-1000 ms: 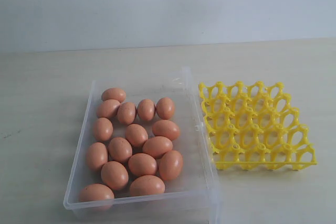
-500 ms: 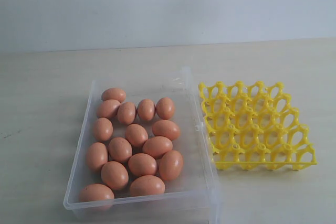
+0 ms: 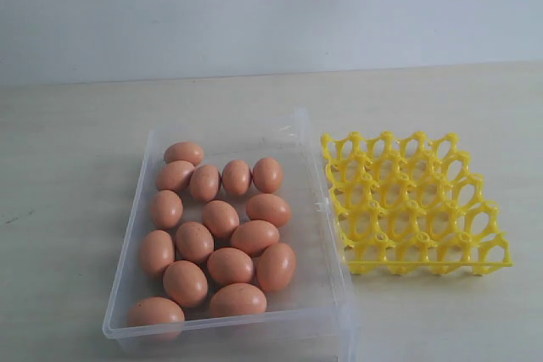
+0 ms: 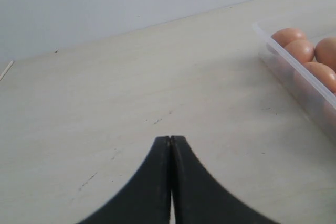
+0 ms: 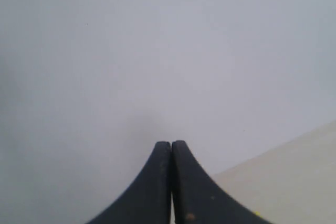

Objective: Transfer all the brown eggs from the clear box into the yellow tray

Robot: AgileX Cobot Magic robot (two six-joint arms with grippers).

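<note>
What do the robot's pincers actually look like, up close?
The left gripper and right gripper each have two smooth, matte black fingers, broad at the base, curving inward and tapering to narrow tips. The right one shows a few small pale specks. No cables, labels or arm bodies are in view.

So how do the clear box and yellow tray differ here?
The clear box is transparent and smooth-walled; the yellow tray is an open lattice. The box holds the brown eggs; the tray holds none. The box is larger than the tray. Both sit on the table.
</note>
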